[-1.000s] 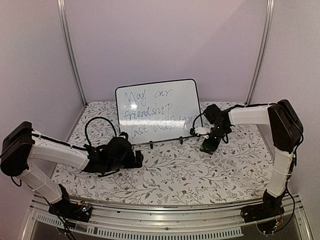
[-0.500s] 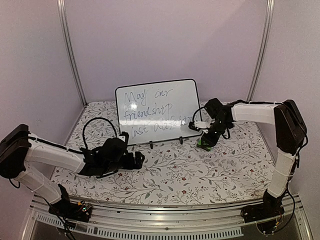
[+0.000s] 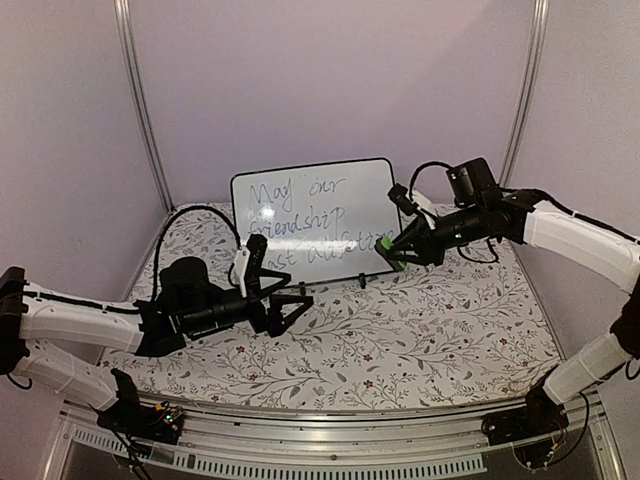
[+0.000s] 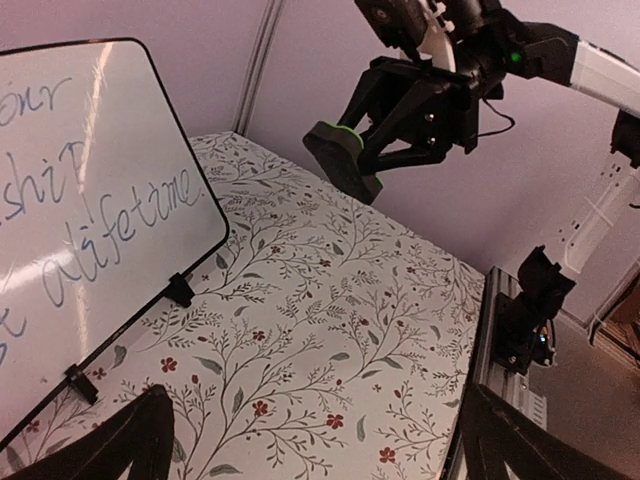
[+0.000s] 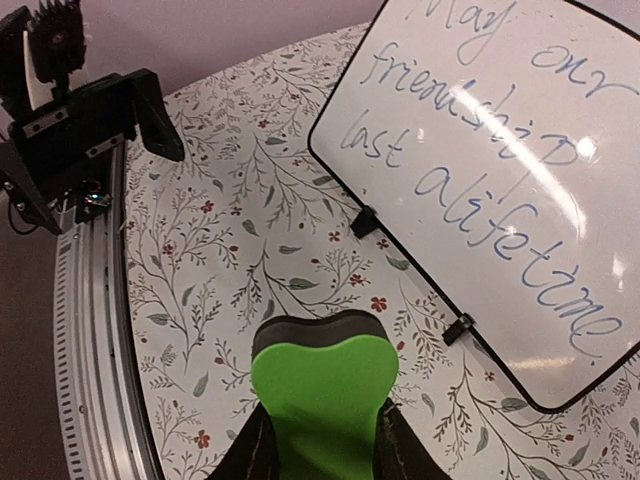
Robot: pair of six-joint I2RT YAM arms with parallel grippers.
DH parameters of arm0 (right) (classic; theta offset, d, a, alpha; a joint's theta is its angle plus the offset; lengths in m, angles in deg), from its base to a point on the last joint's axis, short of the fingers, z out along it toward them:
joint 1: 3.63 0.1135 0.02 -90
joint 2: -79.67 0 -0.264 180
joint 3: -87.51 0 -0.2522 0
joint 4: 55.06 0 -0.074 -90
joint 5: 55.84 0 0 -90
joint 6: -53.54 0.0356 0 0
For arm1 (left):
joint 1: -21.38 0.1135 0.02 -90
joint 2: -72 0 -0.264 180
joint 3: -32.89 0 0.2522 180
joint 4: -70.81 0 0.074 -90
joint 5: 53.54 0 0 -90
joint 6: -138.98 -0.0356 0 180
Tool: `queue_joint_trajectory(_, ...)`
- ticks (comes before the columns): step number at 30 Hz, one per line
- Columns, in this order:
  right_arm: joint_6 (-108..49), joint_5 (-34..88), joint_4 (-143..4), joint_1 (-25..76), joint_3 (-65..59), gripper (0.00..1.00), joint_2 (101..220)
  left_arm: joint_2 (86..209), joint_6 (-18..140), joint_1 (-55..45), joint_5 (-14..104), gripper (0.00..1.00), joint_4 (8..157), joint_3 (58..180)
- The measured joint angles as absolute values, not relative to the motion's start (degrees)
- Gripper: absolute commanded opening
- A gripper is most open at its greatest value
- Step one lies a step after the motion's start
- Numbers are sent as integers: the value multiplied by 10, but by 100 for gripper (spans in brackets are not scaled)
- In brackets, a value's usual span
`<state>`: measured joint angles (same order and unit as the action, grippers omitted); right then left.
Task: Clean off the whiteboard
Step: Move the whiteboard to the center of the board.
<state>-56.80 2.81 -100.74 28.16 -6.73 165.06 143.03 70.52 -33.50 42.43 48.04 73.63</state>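
The whiteboard stands upright at the back of the table on small black clip feet, with handwritten marker text across it; it also shows in the left wrist view and the right wrist view. My right gripper is shut on a green eraser with a dark pad. It holds the eraser in the air just off the board's lower right corner, and I cannot tell whether the two touch. The eraser fills the space between the right fingers. My left gripper is open and empty, raised in front of the board's lower left part.
A floral cloth covers the table. A metal rail runs along the near edge, with the right arm's base on it. Purple walls with metal posts close in the back and sides.
The right arm has lifted the eraser off the table and carried it up and left to the board's lower right corner. The left arm stretched out flatter, its gripper moving slightly right.
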Motion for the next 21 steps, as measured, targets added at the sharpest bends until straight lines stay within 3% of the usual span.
queue_joint_trajectory(9,-446,-152,-795,303,-267,31,1471,1450,660,-338,570,99,426,761)
queue_joint_trajectory(14,-397,-171,-743,304,-291,33,1456,1453,660,-340,580,100,426,771)
queue_joint_trajectory(18,-364,-192,-711,304,-291,25,1464,1432,660,-340,552,100,446,774)
queue_joint_trajectory(21,-341,-211,-685,304,-291,25,1479,1409,658,-340,536,100,463,782)
